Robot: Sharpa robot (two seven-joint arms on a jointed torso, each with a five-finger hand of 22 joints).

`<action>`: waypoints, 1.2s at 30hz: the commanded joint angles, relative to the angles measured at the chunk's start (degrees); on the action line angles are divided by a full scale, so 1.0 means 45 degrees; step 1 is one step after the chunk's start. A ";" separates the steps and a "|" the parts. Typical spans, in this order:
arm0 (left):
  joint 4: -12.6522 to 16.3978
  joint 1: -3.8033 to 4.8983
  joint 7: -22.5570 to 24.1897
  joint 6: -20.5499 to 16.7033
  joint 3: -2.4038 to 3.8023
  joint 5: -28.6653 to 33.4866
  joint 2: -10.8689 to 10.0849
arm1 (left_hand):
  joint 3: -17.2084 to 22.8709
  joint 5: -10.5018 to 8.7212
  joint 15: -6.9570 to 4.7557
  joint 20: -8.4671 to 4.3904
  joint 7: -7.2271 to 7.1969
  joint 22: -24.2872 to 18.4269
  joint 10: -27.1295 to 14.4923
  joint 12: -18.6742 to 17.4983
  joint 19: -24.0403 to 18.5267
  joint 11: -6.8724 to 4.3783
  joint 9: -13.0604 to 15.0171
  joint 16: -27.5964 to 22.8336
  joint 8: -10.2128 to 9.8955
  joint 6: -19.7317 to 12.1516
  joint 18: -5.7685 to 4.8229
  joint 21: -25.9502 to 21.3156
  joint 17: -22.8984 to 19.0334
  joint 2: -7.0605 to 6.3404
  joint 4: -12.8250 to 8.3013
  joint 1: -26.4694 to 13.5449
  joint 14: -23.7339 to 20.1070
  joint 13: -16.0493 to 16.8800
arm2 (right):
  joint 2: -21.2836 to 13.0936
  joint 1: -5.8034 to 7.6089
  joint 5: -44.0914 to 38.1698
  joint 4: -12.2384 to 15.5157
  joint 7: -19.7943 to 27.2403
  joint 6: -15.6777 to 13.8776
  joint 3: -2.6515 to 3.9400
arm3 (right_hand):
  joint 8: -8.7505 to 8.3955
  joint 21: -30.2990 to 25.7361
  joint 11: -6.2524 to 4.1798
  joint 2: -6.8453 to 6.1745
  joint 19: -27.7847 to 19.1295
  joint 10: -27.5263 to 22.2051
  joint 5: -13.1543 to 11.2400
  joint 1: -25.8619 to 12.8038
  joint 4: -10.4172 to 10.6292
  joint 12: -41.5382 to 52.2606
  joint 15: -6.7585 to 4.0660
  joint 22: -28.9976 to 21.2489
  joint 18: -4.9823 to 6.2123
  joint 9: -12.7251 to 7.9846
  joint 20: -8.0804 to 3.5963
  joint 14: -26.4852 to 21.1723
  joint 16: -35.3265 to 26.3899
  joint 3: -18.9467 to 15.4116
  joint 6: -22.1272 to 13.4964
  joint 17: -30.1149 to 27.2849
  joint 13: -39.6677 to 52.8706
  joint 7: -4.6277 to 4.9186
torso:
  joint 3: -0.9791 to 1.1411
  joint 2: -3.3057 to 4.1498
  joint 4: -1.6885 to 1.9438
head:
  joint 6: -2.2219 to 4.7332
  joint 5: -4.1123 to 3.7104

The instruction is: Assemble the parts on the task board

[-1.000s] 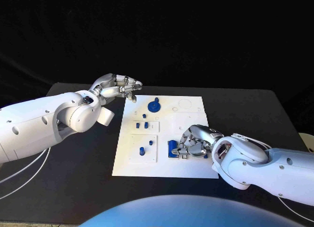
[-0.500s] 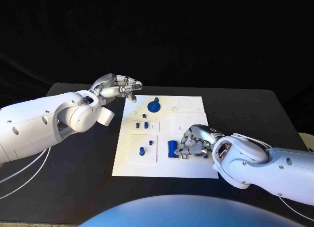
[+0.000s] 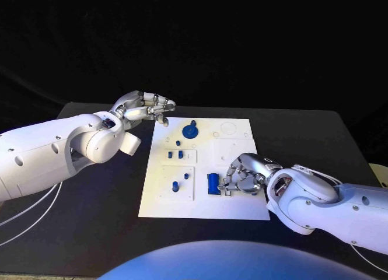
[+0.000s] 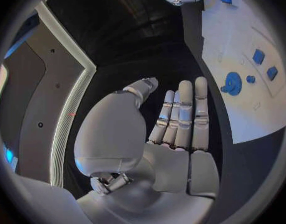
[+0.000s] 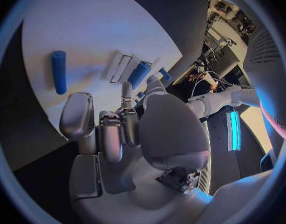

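The white task board (image 3: 219,151) lies in the middle of the black table. My right hand (image 3: 244,178) hovers over its near right part with the fingers curled in. An upright-lying blue cylinder (image 3: 213,184) sits on the board just left of those fingertips; in the right wrist view the cylinder (image 5: 57,70) lies free on the board (image 5: 87,30), a little apart from my curled fingers (image 5: 112,134). My left hand (image 3: 147,108) hovers over the board's far left corner, and in its own wrist view the left hand (image 4: 180,119) holds nothing, fingers straight.
A round blue part (image 3: 190,129) sits at the board's far end. Small blue pegs stand in two raised white plates on its left side (image 3: 177,155) (image 3: 174,186). Black table (image 3: 311,140) surrounds the board on all sides.
My right hand has shifted slightly to the right and its fingers are still curled beside the blue cylinder. The left hand and the parts have not moved.
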 commanded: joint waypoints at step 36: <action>0.0147 -0.0025 0.0454 0.0021 -0.0022 0.0192 -0.0127 | -0.0061 -0.0040 -0.0023 0.0024 -0.0005 -0.0021 -0.0076 0.0137 0.0068 0.0006 -0.0024 0.0071 0.0079 -0.0087 0.0102 -0.0078 -0.0022 0.0072 0.0088 -0.0021 -0.0109 -0.0006 | -0.1715 -0.0651 -0.0232 -0.0276 -0.0702 -0.0233 -0.0079 | -0.0313 -0.0573 0.0140 0.0176 -0.0101 -0.0129 0.0265 0.0702 -0.0013 -0.0575 0.0083 0.0956 -0.0026 0.0076 0.0102 0.1292 -0.0038 -0.0052 -0.0336 0.3094 0.0996 0.0164 | -0.0005 -0.0005 -0.0053 | 0.0002 -0.0255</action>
